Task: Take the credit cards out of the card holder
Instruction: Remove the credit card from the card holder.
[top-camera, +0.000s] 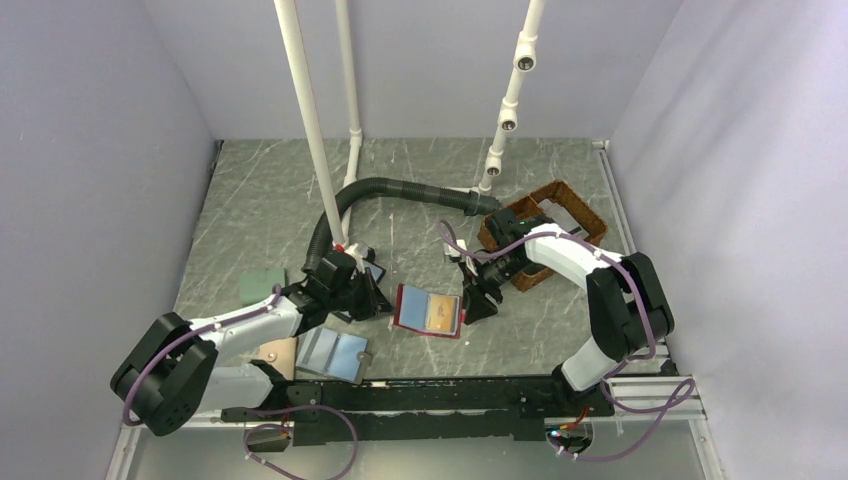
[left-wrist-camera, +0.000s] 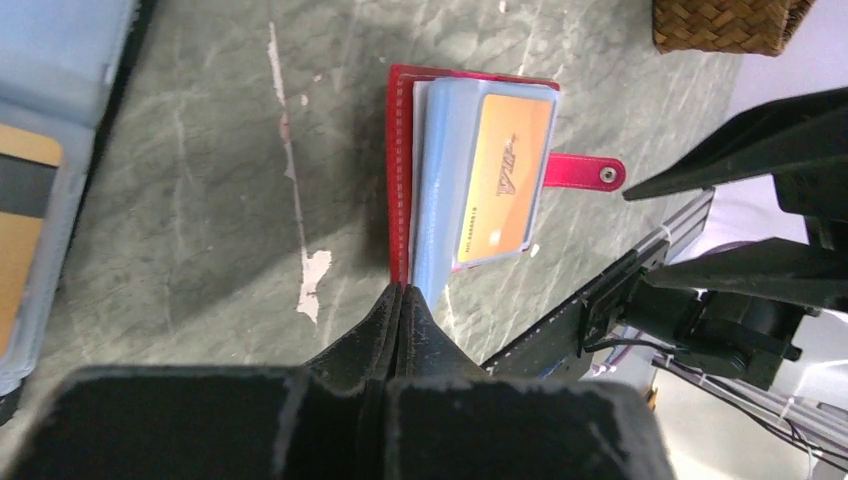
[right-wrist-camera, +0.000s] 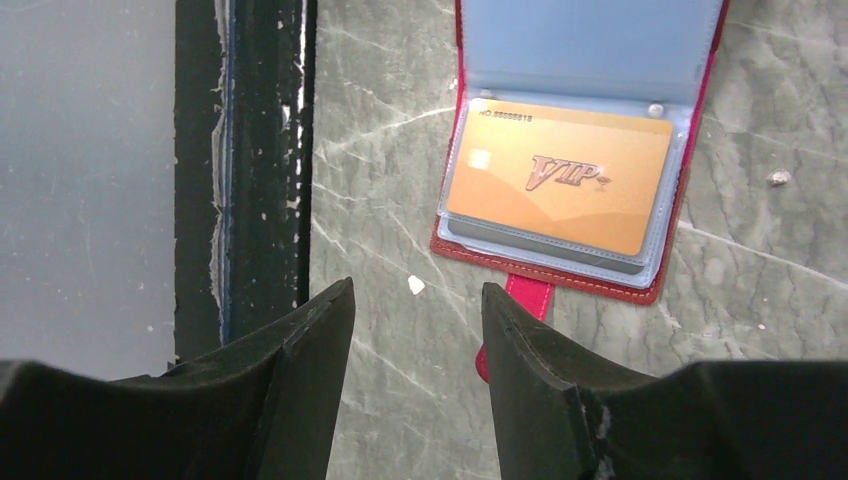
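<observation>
Lying open crosswise, card holder (top-camera: 413, 306), pull tab (right-wrist-camera: 525, 295) toward right hand (right-wrist-camera: 417, 290)

— Where does the card holder (top-camera: 430, 312) lie?

— You will find it open on the table (top-camera: 260, 200), just behind the middle of the near edge. A card (right-wrist-camera: 560, 190) sits in a sleeve on its right half, and the pull tab (left-wrist-camera: 585, 172) points right.

— What flanks it?

— The left gripper (left-wrist-camera: 403, 292) is at its left edge. The right gripper (right-wrist-camera: 415, 295) is just right of it, by the tab.

— And around that?

— Left of the holder and nearer you, a folding wallet (top-camera: 333, 353) lies by the near edge. A basket (left-wrist-camera: 720, 25) stands behind the right gripper, toward the right edge. A hose (top-camera: 400, 187) arcs behind the holder.
</observation>
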